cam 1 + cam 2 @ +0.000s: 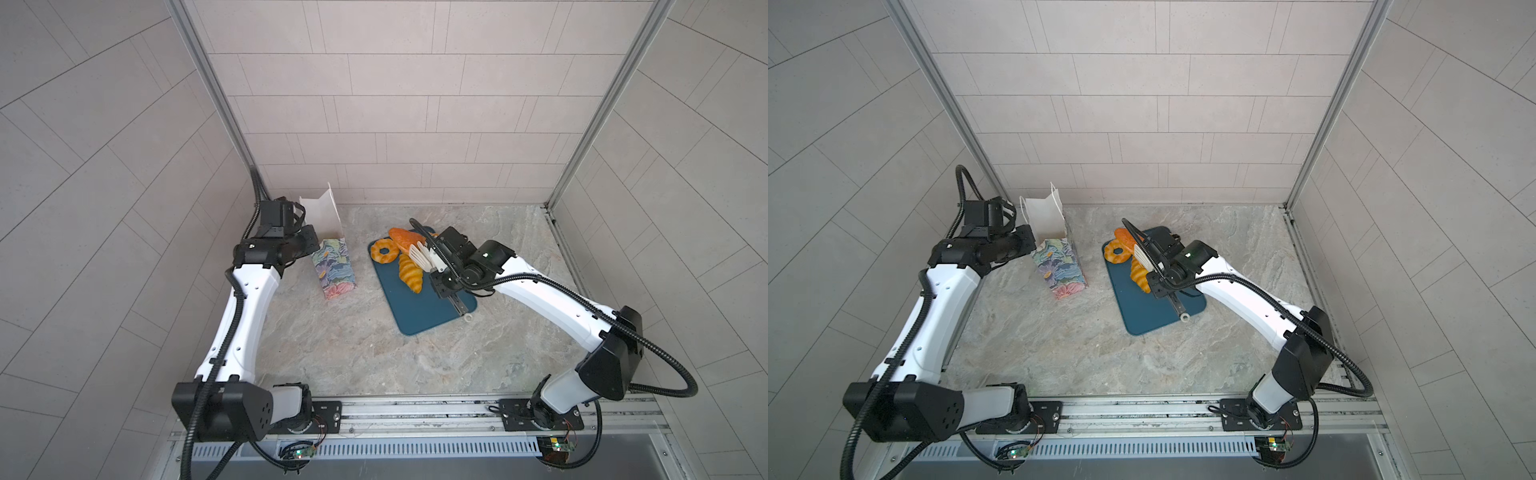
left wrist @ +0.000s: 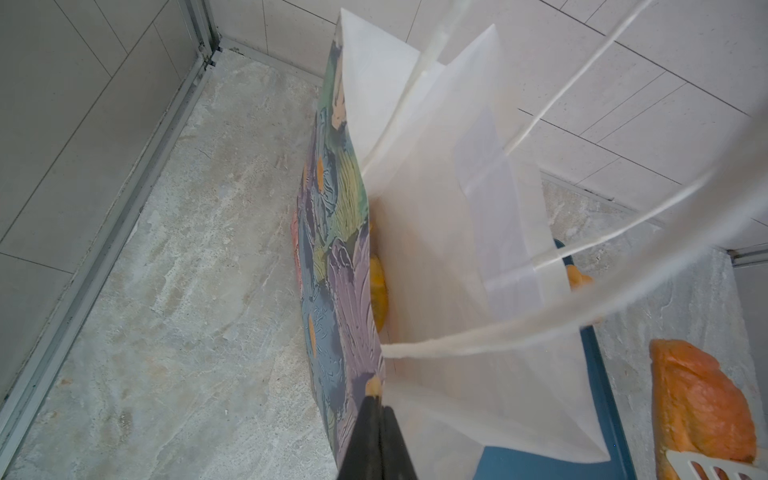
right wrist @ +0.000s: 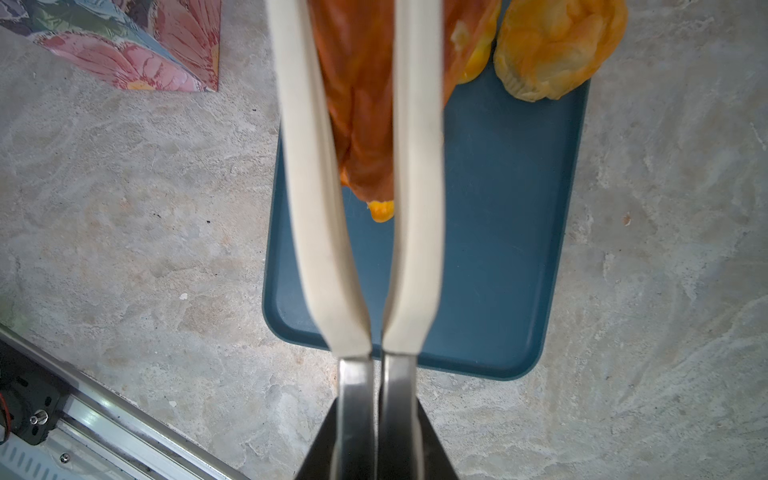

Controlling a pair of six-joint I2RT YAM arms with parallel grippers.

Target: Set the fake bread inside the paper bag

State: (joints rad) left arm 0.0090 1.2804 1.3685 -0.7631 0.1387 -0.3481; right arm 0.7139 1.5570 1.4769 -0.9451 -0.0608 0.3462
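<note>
Fake bread [image 1: 409,275] is split between 2 places: at least 1 yellow piece [image 2: 379,291] shows inside the paper bag [image 1: 334,266], low against its floral wall in the left wrist view, while the rest lies at the far end of the dark teal tray [image 1: 419,309] on the bench [image 1: 332,361], near the bag but apart from it. Both top views show 3 pieces there, a ring [image 1: 384,250], a croissant [image 1: 1139,276] and an orange-brown piece [image 1: 404,237] resting against them; the right wrist view adds a round bun [image 3: 557,45] at the tray's edge. The step in hand looks like the pick of the next piece while the bag is held ready. The left tool [image 2: 376,411] is clenched on the bag's rim, with paper pinched between its fingers. The right tool [image 3: 376,432] is closed on the steel handles of the white slotted tongs [image 3: 309,187], squeezing the 2 arms nearly parallel. The orange-brown piece shows between those arms and a slotted blade touches it, but I cannot tell whether it is clear of the tray. The next move probably calls for a steady squeeze, a lift free of the neighbouring pieces, then a carry high enough to clear the tall rim and the cord handles [image 2: 540,332] that cross the narrow mouth, letting go only once the piece is above the white inside
</note>
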